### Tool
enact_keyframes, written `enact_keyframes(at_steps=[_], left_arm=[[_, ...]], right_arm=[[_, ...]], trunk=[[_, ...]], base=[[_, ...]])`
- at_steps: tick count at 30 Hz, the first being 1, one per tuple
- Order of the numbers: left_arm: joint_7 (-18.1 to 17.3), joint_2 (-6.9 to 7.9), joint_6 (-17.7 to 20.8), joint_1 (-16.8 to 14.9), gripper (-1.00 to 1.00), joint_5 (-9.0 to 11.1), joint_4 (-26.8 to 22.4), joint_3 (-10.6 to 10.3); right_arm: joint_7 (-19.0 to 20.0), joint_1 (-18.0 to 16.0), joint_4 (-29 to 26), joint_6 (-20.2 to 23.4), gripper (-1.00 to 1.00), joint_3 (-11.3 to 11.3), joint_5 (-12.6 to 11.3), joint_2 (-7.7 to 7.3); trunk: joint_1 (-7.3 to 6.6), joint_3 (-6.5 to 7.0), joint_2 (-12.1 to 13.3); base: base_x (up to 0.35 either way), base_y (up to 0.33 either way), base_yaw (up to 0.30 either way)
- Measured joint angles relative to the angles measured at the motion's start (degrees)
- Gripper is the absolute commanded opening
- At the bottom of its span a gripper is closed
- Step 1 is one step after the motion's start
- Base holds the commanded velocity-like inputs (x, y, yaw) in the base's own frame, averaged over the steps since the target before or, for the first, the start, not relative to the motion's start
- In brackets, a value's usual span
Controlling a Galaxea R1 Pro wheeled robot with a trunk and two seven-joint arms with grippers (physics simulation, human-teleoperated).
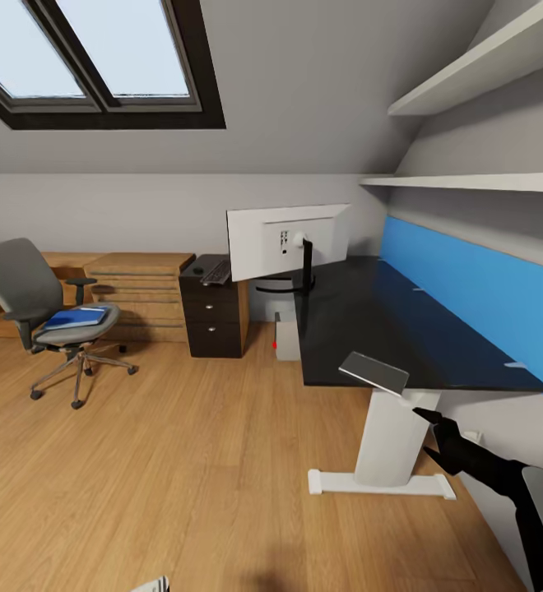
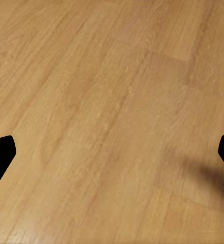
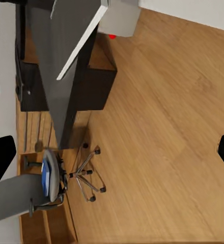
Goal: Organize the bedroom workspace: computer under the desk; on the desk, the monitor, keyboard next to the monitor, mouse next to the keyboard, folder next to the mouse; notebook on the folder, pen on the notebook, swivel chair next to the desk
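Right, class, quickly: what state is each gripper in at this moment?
Left gripper: open, holding nothing, over the floor.
Right gripper: open, holding nothing.

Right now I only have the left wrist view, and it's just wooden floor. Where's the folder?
Observer: The blue folder lies on the seat of the grey swivel chair, at the left of the head view.
Operator: Is the monitor on the desk?
Observer: Yes, the white monitor stands on the black desk, at its far end.
Operator: And the keyboard?
Observer: The dark keyboard lies on the dark drawer cabinet, left of the desk.
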Motion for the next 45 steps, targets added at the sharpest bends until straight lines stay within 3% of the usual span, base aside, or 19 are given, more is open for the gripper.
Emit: enact_keyframes(at_steps=[21, 30, 32, 34, 35, 39, 42, 45], left_arm=[[0.00, -0.16, -0.05, 0.00, 1.00, 0.02, -0.08, -0.06], [0.00, -0.15, -0.02, 0.00, 1.00, 0.01, -0.12, -0.06], [0.00, -0.15, -0.03, 0.00, 1.00, 0.01, -0.12, -0.06], [0.00, -0.15, -0.01, 0.00, 1.00, 0.01, -0.12, -0.06], [0.00, -0.19, 0.02, 0.00, 1.00, -0.03, -0.11, -0.06], [0.00, -0.22, 0.03, 0.00, 1.00, -0.07, -0.07, -0.06], [0.00, -0.23, 0.04, 0.00, 1.00, -0.08, -0.05, -0.06], [0.00, -0.23, 0.04, 0.00, 1.00, -0.08, -0.04, -0.09]], right_arm=[[2.23, 0.10, 0.24, 0.84, 1.00, -0.14, 0.32, -0.75], [10.11, 0.10, 0.43, 0.64, 1.00, -0.02, 0.93, -3.71], [12.31, 0.11, 0.67, 0.39, 1.00, 0.00, 2.25, -4.05], [15.38, 0.11, 2.03, -0.65, 1.00, 0.06, 5.89, -4.33], [18.82, 0.12, 4.16, -2.91, 1.00, 0.16, 10.93, -4.43], [24.80, 0.11, 6.01, -6.40, 1.00, 0.54, 17.44, -4.38], [29.22, 0.11, 6.60, -7.98, 1.00, 0.89, 20.93, -4.30], [32.48, 0.11, 6.96, -8.84, 1.00, 1.04, 22.80, -4.22]], trunk=[[4.61, -3.77, -8.42], [6.59, -5.39, -12.04], [7.03, -5.75, -12.84], [7.47, -6.11, -13.64], [7.69, -6.29, -14.04], [8.14, -6.65, -14.86], [8.14, -6.65, -14.86], [8.14, -6.65, -14.86]], base=[[0.000, 0.000, 0.000], [0.000, 0.000, 0.000], [0.000, 0.000, 0.000], [0.000, 0.000, 0.000], [0.000, 0.000, 0.000], [0.000, 0.000, 0.000], [0.000, 0.000, 0.000], [0.000, 0.000, 0.000]])
